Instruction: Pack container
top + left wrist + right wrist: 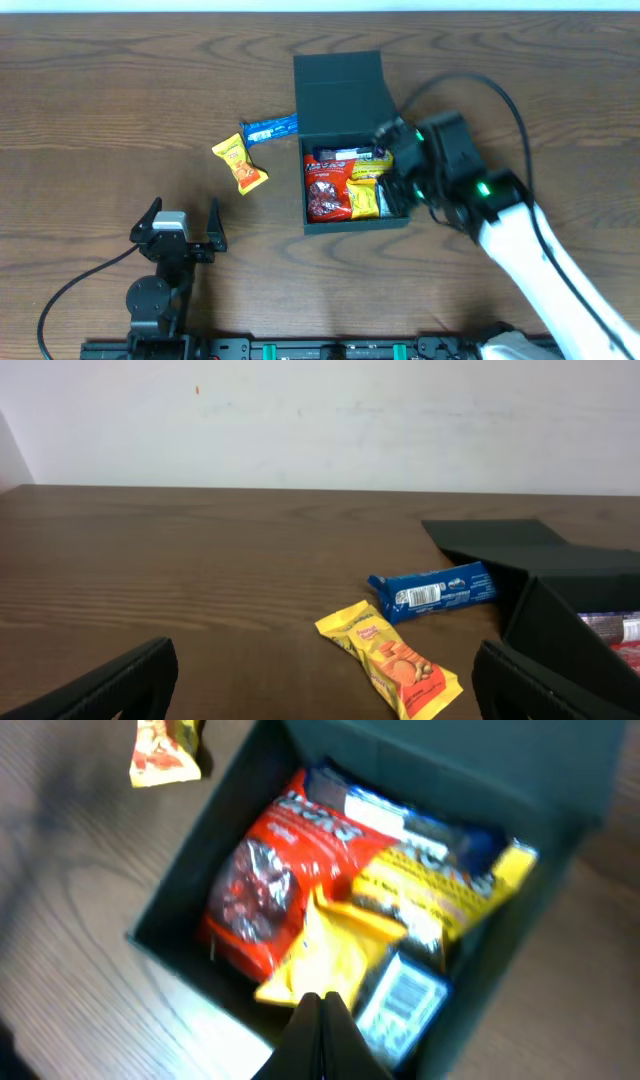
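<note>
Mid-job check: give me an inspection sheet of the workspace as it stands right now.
Surface: table, dark wood grain.
Job's things: container open, lid flapped back, holding a red packet, a yellow packet and others; blue bar and orange-yellow packet lie outside on its left.
Clutter: nothing seen.
Grippers: left gripper open, empty, near the front edge; right gripper shut over the container's contents, nothing visibly gripped.
Cables: left arm's cable trails across the table; right arm's cable loops above it.
Surroundings: white wall behind.
</note>
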Controlling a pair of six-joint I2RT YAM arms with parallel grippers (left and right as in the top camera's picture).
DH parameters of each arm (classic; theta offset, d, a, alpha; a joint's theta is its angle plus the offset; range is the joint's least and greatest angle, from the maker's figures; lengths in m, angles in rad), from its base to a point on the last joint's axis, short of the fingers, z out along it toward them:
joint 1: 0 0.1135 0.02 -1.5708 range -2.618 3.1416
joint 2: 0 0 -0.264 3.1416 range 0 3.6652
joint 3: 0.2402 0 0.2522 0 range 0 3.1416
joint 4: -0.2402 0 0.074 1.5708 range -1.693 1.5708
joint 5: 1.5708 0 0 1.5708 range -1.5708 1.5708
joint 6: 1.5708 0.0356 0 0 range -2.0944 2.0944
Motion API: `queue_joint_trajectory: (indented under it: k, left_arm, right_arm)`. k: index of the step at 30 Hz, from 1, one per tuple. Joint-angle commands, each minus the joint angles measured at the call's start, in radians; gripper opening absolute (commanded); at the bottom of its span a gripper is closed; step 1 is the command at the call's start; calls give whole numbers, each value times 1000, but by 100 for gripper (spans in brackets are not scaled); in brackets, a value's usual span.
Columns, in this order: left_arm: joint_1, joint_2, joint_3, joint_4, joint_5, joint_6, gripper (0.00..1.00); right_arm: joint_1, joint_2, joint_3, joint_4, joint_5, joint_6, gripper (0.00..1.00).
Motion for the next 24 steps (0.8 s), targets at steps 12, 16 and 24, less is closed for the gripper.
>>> queue_joint_trajectory:
  k: [12, 16, 24]
  left_arm:
    - [2, -2, -13, -44, 11, 0, 95]
    - [2, -2, -13, -44, 11, 0, 95]
    - [2, -2, -13, -44, 11, 0, 95]
  right_arm:
    - [-267, -715, -447, 47, 146, 27, 99]
    - [-269, -798, -493, 28, 235, 27, 99]
    - [-269, -839, -621, 41, 330, 27, 99]
